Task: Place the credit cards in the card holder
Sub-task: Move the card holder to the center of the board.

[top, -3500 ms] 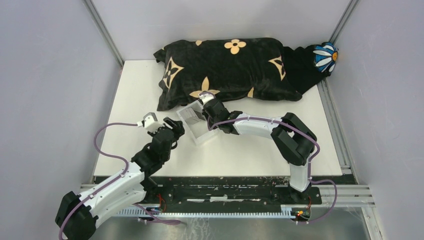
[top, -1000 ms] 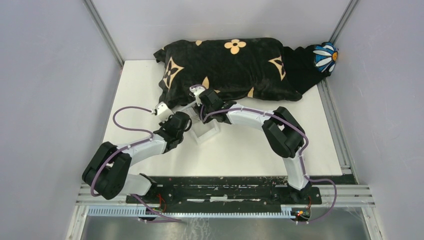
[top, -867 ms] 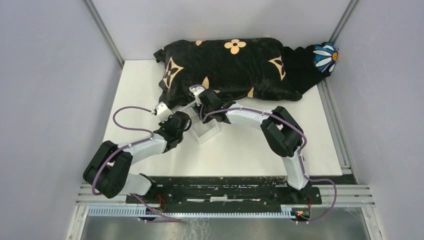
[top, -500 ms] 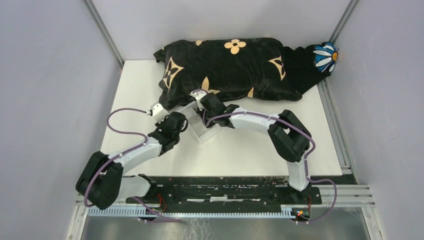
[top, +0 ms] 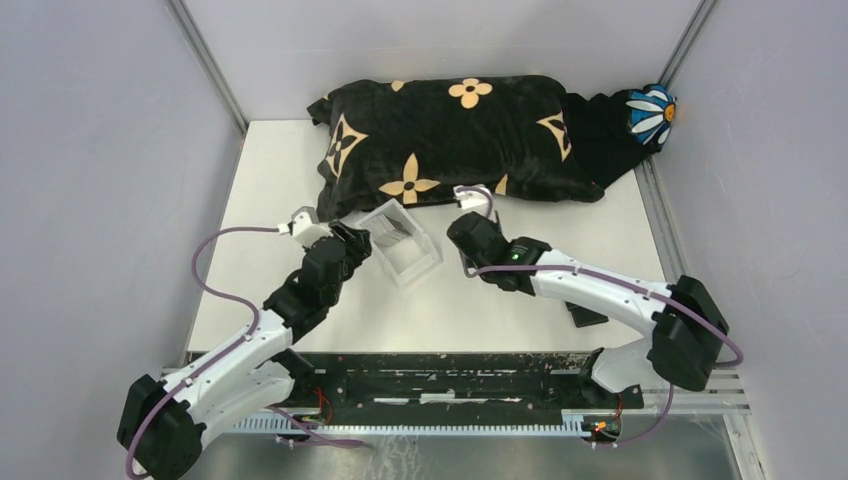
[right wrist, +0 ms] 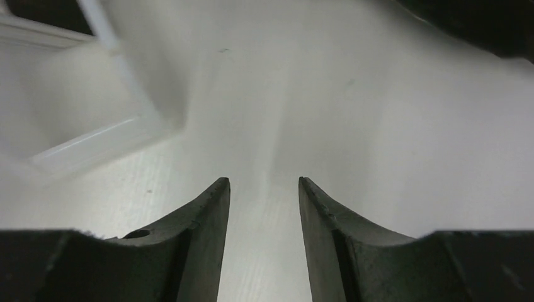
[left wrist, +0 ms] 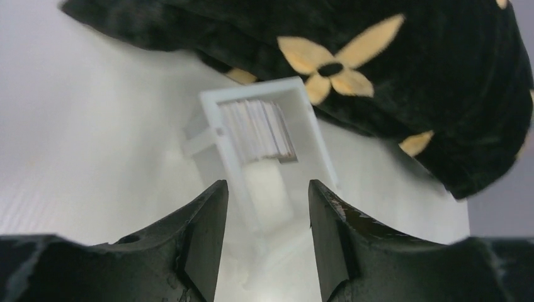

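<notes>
Both arms are empty-handed here, so no card is on its way yet. The left gripper (left wrist: 266, 189) hangs with its jaws set moderately apart and nothing between them, lined up on the clear acrylic box (left wrist: 252, 94) just ahead of it. The credit cards (left wrist: 258, 129) stand on edge in a tight stack at the box's far end, right beside the black flower-print pillow (left wrist: 409, 75). The right gripper (right wrist: 263, 184) is parted about the same, holding nothing, over bare white table (right wrist: 378, 126) with only a corner of the box at its upper left. The card holder (top: 585, 316) is probably that dark shape near the right arm's base, mostly hidden under the forearm, well apart from the box. I'd call this the pick-up step: the next move needs a fine pinch on one thin card edge, lifted free of the stack, and the holder brought out and opened to take it.
</notes>
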Robot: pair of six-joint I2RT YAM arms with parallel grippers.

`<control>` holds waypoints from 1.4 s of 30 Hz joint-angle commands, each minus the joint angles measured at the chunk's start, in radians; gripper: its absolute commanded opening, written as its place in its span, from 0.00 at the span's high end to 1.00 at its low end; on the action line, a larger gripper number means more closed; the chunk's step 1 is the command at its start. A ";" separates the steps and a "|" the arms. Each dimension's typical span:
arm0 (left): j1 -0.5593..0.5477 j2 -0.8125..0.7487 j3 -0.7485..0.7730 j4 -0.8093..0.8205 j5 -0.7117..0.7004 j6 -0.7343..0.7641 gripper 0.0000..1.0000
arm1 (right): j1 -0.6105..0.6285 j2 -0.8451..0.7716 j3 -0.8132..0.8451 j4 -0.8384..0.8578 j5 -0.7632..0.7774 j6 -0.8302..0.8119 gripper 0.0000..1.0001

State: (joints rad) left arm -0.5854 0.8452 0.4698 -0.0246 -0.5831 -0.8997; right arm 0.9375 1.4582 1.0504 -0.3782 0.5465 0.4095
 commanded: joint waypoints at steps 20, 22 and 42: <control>-0.250 0.312 0.120 0.274 0.507 0.203 0.36 | -0.305 0.007 -0.034 -0.698 0.393 0.793 0.16; -0.251 0.327 0.123 0.281 0.523 0.205 0.37 | -0.350 0.022 -0.024 -0.692 0.369 0.813 0.16; -0.251 0.319 0.084 0.303 0.561 0.205 0.37 | -0.549 0.235 0.007 -0.752 0.124 1.117 0.26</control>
State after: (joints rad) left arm -0.8330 1.1858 0.5533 0.2199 -0.0422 -0.7383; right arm 0.3958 1.7008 1.0634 -1.0973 0.6903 1.4132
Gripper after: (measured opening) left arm 0.633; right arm 0.748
